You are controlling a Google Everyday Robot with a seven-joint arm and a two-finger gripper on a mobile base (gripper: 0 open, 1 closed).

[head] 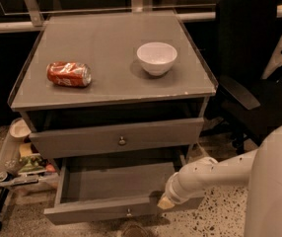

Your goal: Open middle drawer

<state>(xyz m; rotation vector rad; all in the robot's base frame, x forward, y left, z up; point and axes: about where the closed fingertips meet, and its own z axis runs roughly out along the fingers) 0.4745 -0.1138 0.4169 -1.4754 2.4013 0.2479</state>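
**Middle drawer (91, 214) pulled out**

A red can (68, 74) lies on its side on the grey tabletop (106, 90), left of a white bowl (157, 58). Below, the drawer stands open over speckled floor. The gripper (164, 201) is at its front right corner; I cannot tell whether it is open or closed. A black chair (244, 48) stands at the right.

Can (68, 74) left of bowl (157, 57) on cabinet top (106, 41) — gripper (164, 202) at right front corner of middle drawer (94, 214)
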